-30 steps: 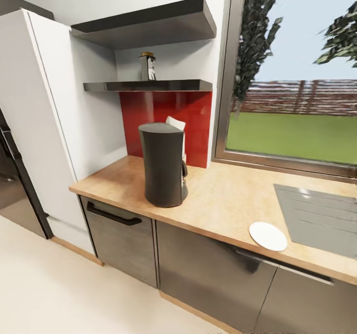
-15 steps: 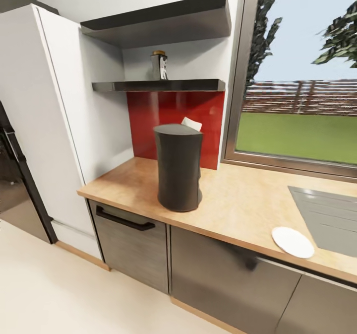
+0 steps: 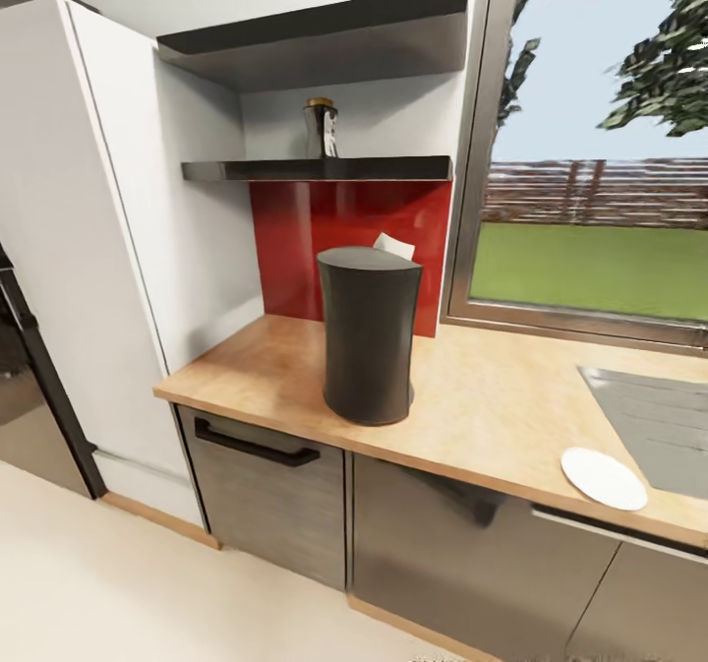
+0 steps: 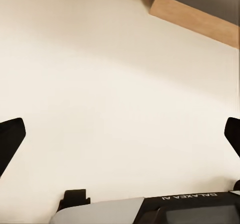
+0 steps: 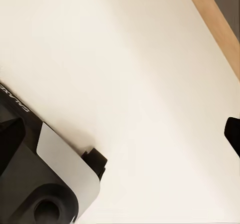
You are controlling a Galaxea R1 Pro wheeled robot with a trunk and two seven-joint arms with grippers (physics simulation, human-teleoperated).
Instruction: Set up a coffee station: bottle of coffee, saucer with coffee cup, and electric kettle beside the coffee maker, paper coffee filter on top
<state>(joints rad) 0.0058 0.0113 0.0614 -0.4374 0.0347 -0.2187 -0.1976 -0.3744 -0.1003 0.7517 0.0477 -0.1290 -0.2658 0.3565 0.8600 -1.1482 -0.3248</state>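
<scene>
**Head view closes in on the coffee corner**

Head view framing has slid compared with a second ago: the whole kitchen corner now sits larger and further right, so the camera and base have moved, not the objects. That reads as the robot approaching its workplace, with no handling begun.

Largest first, the kitchen countertop (image 3: pixel 492 416) runs across the picture above dark cabinet fronts. On it, near the left end, stands the coffee maker (image 3: pixel 369 337), already where the task wants it. A white corner, likely the paper coffee filter (image 3: pixel 393 246), peeks from behind its top. The kitchen shelf (image 3: pixel 315 169) hangs above the red panel, and the bottle of coffee (image 3: pixel 321 130) stands on it, not yet brought down. The saucer (image 3: pixel 604 478) lies near the counter's front edge, well apart from the coffee maker.

Both wrist views look down at pale floor; the left gripper (image 4: pixel 120 134) has its fingers spread wide and empty, and the right gripper (image 5: pixel 120 129) looks apart too.
</scene>
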